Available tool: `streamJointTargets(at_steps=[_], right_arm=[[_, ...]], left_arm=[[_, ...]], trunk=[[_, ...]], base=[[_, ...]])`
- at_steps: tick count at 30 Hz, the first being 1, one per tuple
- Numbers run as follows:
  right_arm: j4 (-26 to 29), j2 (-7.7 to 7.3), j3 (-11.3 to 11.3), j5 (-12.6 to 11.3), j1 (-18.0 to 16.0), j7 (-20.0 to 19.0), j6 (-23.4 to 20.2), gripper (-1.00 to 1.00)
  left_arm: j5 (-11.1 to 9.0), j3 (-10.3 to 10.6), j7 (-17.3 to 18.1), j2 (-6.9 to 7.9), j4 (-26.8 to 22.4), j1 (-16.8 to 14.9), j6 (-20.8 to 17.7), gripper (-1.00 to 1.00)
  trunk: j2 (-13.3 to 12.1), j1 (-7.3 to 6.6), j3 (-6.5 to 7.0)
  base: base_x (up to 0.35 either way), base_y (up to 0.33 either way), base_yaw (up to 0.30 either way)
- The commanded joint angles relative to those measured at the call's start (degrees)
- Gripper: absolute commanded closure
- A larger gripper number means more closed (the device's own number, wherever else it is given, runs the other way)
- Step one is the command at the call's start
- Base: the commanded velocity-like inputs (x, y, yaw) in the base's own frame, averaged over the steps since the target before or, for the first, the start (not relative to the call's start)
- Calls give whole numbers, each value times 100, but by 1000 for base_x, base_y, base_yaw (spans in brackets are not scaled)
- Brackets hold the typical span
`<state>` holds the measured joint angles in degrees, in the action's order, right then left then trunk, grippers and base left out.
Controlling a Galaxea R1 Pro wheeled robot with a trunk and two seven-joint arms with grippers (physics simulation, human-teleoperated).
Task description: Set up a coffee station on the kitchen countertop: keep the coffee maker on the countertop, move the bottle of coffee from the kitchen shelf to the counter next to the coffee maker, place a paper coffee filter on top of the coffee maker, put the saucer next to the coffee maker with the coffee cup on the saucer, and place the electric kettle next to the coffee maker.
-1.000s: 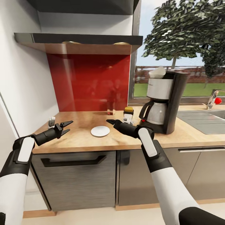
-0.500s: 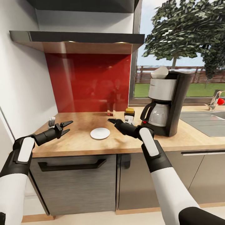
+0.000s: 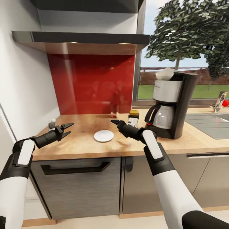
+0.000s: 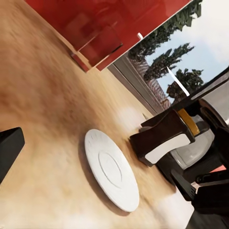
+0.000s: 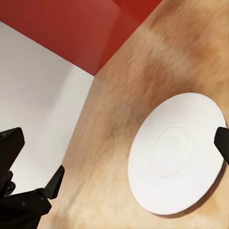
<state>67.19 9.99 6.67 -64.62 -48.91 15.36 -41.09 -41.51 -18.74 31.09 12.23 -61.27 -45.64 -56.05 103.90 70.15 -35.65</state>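
Observation:
The coffee maker (image 3: 173, 105) stands on the kitchen countertop (image 3: 82, 144) by the window, with the paper coffee filter (image 3: 164, 73) resting on top. The bottle of coffee (image 3: 134, 117), yellow-capped, stands just left of it and shows in the left wrist view too (image 4: 164, 140). The saucer (image 3: 104, 136) lies flat on the wood and is bare. My right gripper (image 3: 114, 122) hovers open just beyond and right of the saucer (image 5: 176, 152). My left gripper (image 3: 65, 129) is open, well left of the saucer (image 4: 112, 169). The kitchen shelf (image 3: 86, 37) hangs above. The coffee cup and electric kettle are out of view.
A small whitish part of my left gripper shows by the left wall. A small brownish glass object (image 3: 112, 113) stands at the red backsplash. The steel sink (image 3: 210, 122) and tap (image 3: 219, 101) lie right of the coffee maker. A thicker dark slab (image 3: 86, 4) hangs higher up.
The whole picture has shifted slightly, so the camera moved. Both grippers hold the same open pose, and the things on the counter have not moved.

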Motion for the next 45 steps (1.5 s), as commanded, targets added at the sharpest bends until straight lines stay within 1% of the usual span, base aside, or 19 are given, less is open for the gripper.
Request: streamJointTargets(at_steps=[1, 7, 8, 15, 16, 18, 19, 20, 22, 23, 25, 27, 32, 33, 35, 38, 41, 42, 45], right_arm=[[4, 1, 1, -64, -4, 61, -4, -100], [-2, 1, 1, -74, -4, 133, 3, -100], [-4, 1, -2, -76, -4, 224, 4, -100], [-3, 1, -6, -87, -48, 411, 4, -100], [0, 1, -7, -129, -69, 494, 4, -100], [2, 1, -7, -305, -108, 623, 4, -100], [3, 1, -10, -582, -154, 856, 4, -100], [4, 1, -12, -750, -179, 1038, 4, -100], [4, 1, -14, -909, -207, 1210, 4, -100], [1, 1, -15, -1178, -277, 1420, 4, -100], [-3, 1, -16, -1296, -317, 1491, 4, -100], [-77, 1, -16, -1372, -349, 1536, 4, -100], [-192, 1, -16, -1409, -410, 1559, 4, -100], [-417, 1, -16, -1436, -452, 1564, 9, -100], [-518, 1, -16, -1456, -481, 1565, 11, -100], [-774, 1, -23, -1498, -535, 1566, 167, -100], [-862, 1, -23, -1507, -548, 1566, 246, -100], [-956, 1, -24, -1525, -553, 1567, 274, -100], [-1030, 1, -23, -1589, -556, 1567, 293, -100]], left_arm=[[20, -17, 30, -1, 1, -6, -29, -100], [20, -36, 31, -1, 1, -4, -29, -100], [20, -41, 31, -1, 1, -4, -29, -100], [22, -28, 30, -3, 1, -6, -29, -100], [22, -19, 29, -10, 6, -6, -29, -100], [22, -3, 29, -51, 46, -7, -29, -100], [21, 8, 29, -138, 161, -8, -29, -100], [23, 12, 29, -187, 221, -11, -29, -100], [23, 15, 26, -221, 268, -17, -29, -100], [23, 18, 22, -267, 429, -48, -29, -100], [22, 19, 21, -292, 605, -135, -29, -100], [25, 20, 20, -307, 841, -254, -29, -100], [27, 20, 8, -324, 1013, -408, -29, -100], [28, 20, -2, -332, 1173, -560, -29, -100], [29, 20, -3, -339, 1254, -627, -29, -100], [29, 20, -10, -457, 1648, -881, -29, -100], [29, 20, -13, -510, 1861, -972, -29, -100], [29, 20, -14, -557, 1953, -1007, -29, -100], [29, 20, -15, -602, 2042, -1032, -27, -100]], trunk=[[3, 0, -6], [3, 0, -6], [3, 0, -6], [3, 0, -6], [3, 0, -6], [3, 0, -6], [3, 0, -6], [3, 0, -6], [3, 0, -6], [3, 0, -6], [3, 0, -6], [3, 0, -6], [3, 0, -6], [3, 0, -6], [3, 0, -6], [3, 0, -6], [3, 0, -6], [3, 0, -6], [3, 0, -6]], base=[[-13, 65, 0], [-75, 111, 0], [-20, 25, 0], [-9, 11, 0], [-3, 3, 0], [-2, 2, 0], [0, 0, 0], [0, 0, 0], [0, 0, 0], [0, 0, 0], [0, 0, 0], [0, 0, 0], [0, 0, 0], [0, 0, 0], [0, 0, 0], [0, 0, 0], [0, 0, 0], [0, 0, 0], [0, 0, 0]])
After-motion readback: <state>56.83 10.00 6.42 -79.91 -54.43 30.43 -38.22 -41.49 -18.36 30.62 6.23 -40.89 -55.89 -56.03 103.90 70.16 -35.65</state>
